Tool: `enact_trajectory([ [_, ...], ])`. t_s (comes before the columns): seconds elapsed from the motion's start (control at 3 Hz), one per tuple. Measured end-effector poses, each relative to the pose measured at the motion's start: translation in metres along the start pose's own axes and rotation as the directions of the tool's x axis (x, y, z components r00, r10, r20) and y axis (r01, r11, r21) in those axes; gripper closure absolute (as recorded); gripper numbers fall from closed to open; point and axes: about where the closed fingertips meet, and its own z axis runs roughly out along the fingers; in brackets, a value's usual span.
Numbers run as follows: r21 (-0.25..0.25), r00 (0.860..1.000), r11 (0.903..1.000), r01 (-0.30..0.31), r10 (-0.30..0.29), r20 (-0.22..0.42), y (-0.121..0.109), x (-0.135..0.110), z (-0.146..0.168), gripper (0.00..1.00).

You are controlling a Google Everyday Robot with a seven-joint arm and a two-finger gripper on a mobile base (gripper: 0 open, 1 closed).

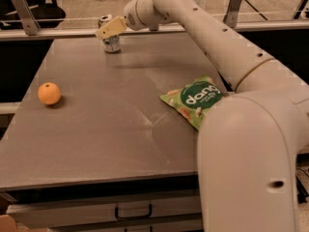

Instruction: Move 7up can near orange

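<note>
The 7up can (112, 45), silver-white with green markings, stands upright at the far edge of the grey table (96, 139), left of centre. My gripper (106, 31), tan at its tip, is at the can's upper half and covers part of it; whether it touches the can I cannot tell. The orange (49, 93) lies near the table's left edge, well in front of and left of the can.
A green snack bag (192, 100) lies flat at the table's right side. My white arm (222, 47) stretches from the lower right over the right side of the table. A metal rail (48, 32) runs behind the table. A drawer (133, 210) is below the front edge.
</note>
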Motion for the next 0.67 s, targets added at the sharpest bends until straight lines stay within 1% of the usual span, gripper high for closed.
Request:
enact_trajectory([
  [0.33,-0.011,0.999,0.9995,-0.029,0.029,-0.027,0.005,0.002,0.029,0.0],
  [0.67,-0.017,0.998,0.9989,-0.044,0.044,-0.051,0.008,0.008,0.055,0.0],
])
